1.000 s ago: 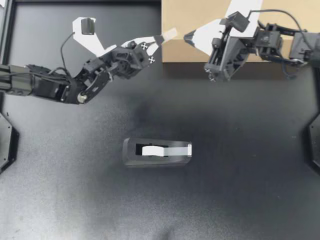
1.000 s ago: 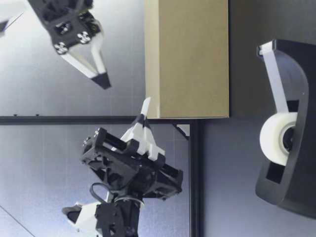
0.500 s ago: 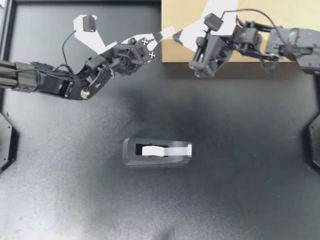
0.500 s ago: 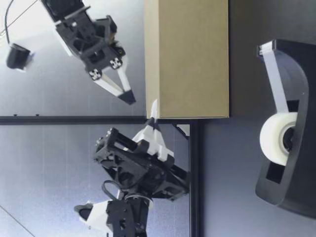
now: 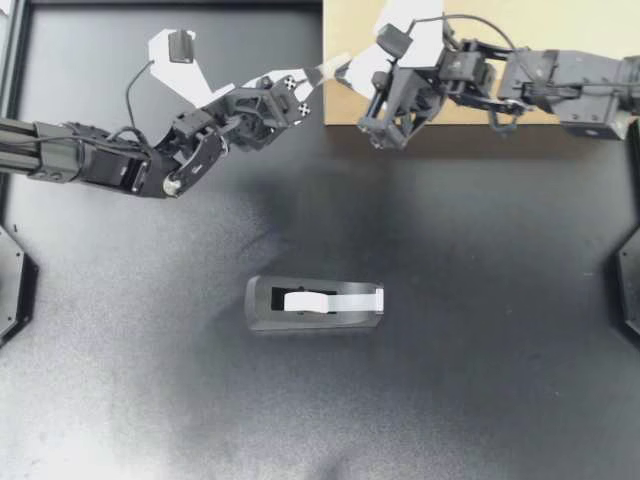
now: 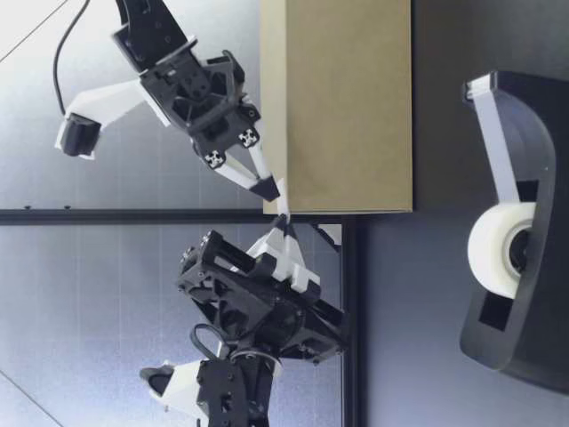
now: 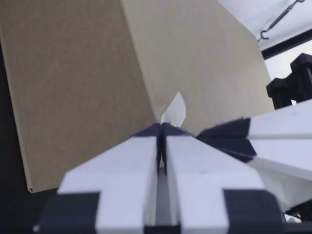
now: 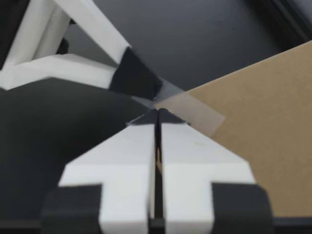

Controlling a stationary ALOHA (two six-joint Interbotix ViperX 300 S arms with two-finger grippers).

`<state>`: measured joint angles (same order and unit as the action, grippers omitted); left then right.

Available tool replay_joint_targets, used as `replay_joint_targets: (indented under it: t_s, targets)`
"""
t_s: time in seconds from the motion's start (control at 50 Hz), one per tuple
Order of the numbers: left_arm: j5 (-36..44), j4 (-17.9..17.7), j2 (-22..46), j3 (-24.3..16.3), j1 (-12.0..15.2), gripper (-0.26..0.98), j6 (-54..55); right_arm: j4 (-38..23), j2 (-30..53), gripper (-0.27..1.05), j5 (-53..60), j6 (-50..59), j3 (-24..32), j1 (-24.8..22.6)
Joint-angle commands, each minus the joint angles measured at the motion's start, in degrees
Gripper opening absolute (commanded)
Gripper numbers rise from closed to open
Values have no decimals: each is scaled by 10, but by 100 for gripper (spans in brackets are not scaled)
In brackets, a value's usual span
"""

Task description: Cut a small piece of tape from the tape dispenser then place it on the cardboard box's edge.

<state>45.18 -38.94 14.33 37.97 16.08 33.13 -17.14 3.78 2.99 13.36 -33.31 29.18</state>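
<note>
Low in the middle of the top view, the tape dispenser (image 5: 315, 304) lies alone on the dark bench (image 5: 480, 380), well apart from both arms. Its white strip runs to the right end of it. Higher, in the upper middle of the frame, the two pincers meet tip to tip just beside the left corner of the cardboard box (image 5: 350, 25). My left pincer (image 5: 318, 78) is pressed together on the piece of tape (image 5: 331, 69). In the left wrist view the free end of the tape stands out ahead of the tips, close to the corner edge of the box. My right pincer (image 5: 343, 70) is also pressed together, with nothing visible between its fingers. Its tips seem to touch the tape, but the view is too blurred to be sure. Farthest, the box fills the upper right of the frame.
</note>
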Motion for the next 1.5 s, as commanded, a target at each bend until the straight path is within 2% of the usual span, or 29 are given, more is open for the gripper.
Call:
replay_joint_targets:
  t_s: [0.0,0.68,0.78,0.86,1.0,1.04,1.18,1.3,1.48]
  targets:
    - [2,3,-9,-11,3,-10,-2,-1,-2,-11,0,1,18,10]
    - [2,-2,-12,-5,3,-8,-3,-3,45,-11,-26,-9,64,15]
    - [1,-2,-14,-4,3,-2,-6,-3,47,-11,-26,-8,66,14]
    - [1,-1,-16,-3,3,9,-8,-3,46,-11,-26,-8,67,15]
    - [2,0,-21,4,2,40,-9,-3,44,-11,-26,-6,69,15]
    - [1,0,-23,5,1,45,-9,-3,42,-11,-25,-6,70,14]
    - [1,0,-32,21,-4,42,-9,-1,31,-11,-24,-4,77,14]
    - [2,2,-45,43,-18,41,-20,2,1,-11,-26,-1,75,11]
    - [2,31,-89,83,-53,40,-121,7,-84,-11,-27,10,41,-30]
